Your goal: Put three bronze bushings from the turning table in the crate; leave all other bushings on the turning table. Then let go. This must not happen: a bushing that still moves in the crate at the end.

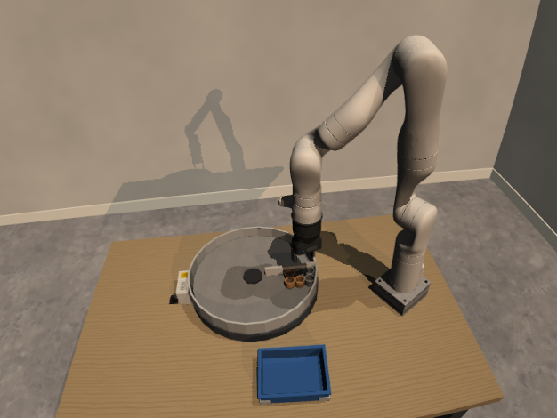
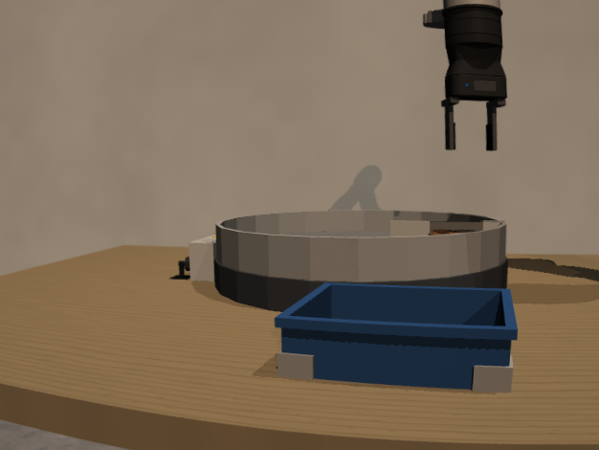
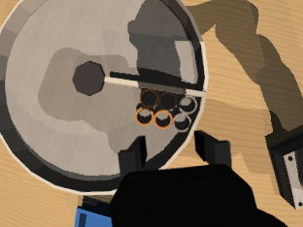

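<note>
The round grey turning table (image 1: 253, 278) stands on the wooden table top. A cluster of bushings lies at its right side beside a pale bar (image 3: 151, 81). Three are bronze: one (image 3: 150, 98) next to the bar, two (image 3: 144, 116) (image 3: 162, 119) nearer the rim; they also show in the top view (image 1: 294, 281). Dark bushings (image 3: 178, 108) lie to their right. My gripper (image 2: 470, 140) is open and empty, well above the cluster; its fingers frame the lower wrist view (image 3: 174, 150). The blue crate (image 1: 293, 372) is empty in front of the turning table.
A dark hub (image 1: 252, 276) sits at the turning table's centre. A small white box (image 1: 182, 281) with a yellow label stands at the turning table's left side. The arm's base (image 1: 400, 290) is at the table's right.
</note>
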Robot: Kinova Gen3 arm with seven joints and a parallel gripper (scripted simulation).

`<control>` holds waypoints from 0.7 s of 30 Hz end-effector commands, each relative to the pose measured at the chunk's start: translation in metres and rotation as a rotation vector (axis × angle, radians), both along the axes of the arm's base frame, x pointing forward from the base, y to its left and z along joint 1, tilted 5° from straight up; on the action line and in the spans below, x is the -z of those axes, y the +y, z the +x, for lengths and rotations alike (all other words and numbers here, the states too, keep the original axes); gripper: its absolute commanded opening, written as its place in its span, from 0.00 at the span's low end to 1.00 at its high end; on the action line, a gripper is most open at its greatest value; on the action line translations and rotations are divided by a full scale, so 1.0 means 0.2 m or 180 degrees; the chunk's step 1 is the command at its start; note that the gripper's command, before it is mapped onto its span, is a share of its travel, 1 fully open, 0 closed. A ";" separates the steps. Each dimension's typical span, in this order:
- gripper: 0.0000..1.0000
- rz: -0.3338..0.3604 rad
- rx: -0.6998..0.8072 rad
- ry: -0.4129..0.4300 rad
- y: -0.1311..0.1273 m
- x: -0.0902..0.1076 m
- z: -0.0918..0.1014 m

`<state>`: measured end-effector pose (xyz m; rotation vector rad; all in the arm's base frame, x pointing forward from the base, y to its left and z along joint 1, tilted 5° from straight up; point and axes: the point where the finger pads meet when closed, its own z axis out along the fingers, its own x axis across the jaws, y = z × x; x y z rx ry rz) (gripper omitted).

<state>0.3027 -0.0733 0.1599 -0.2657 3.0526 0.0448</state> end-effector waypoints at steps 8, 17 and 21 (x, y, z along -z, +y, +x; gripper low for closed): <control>0.27 -0.0022 -0.0306 -0.0015 0.00 0.01 0.01; 0.27 -0.0056 -0.0766 -0.0031 -0.01 0.02 0.02; 0.27 -0.0056 -0.0766 -0.0031 -0.01 0.02 0.02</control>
